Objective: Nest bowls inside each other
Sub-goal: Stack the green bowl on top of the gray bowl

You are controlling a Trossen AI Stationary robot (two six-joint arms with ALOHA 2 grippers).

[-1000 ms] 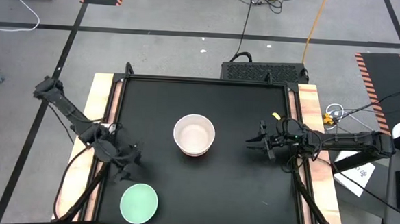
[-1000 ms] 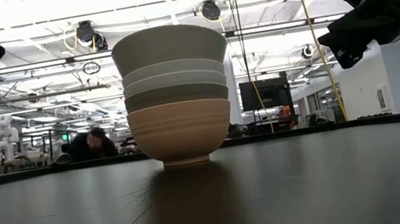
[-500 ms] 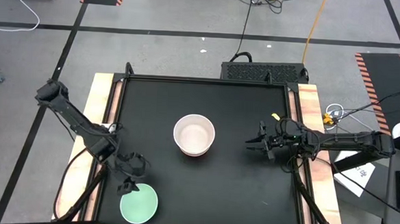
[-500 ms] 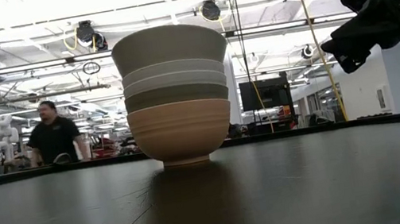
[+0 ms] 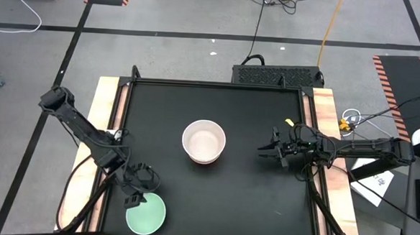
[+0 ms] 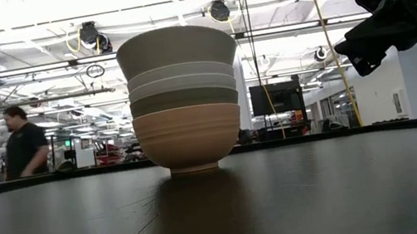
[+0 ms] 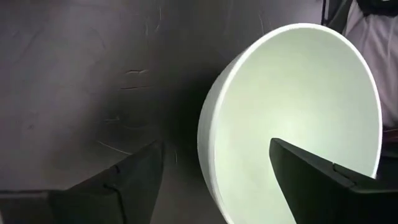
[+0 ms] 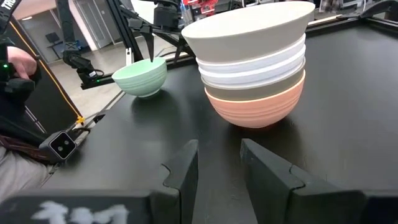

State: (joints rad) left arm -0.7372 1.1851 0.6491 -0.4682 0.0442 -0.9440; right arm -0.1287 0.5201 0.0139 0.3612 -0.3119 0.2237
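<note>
Several bowls stand nested in one stack [image 5: 204, 141] at the table's middle, beige-grey on top and salmon-orange at the bottom, where the stack's foot rests on the table [image 6: 182, 96] [image 8: 252, 62]. A mint green bowl [image 5: 146, 213] [image 8: 142, 76] stands alone near the front left. My left gripper [image 5: 140, 194] is open over its far rim. In the left wrist view [image 7: 216, 146] one finger stands outside the mint bowl [image 7: 298, 106] and one over its inside. My right gripper [image 5: 266, 151] [image 8: 219, 144] is open and empty, right of the stack.
The black table top [image 5: 249, 199] has wooden side rails [image 5: 324, 116]. A black box [image 5: 277, 76] sits behind the far edge. A person [image 6: 25, 150] walks in the room beyond the table.
My left gripper has gone toward the table's near edge and come over the mint green bowl's far rim, still open. The bowls and my right gripper have kept still.
</note>
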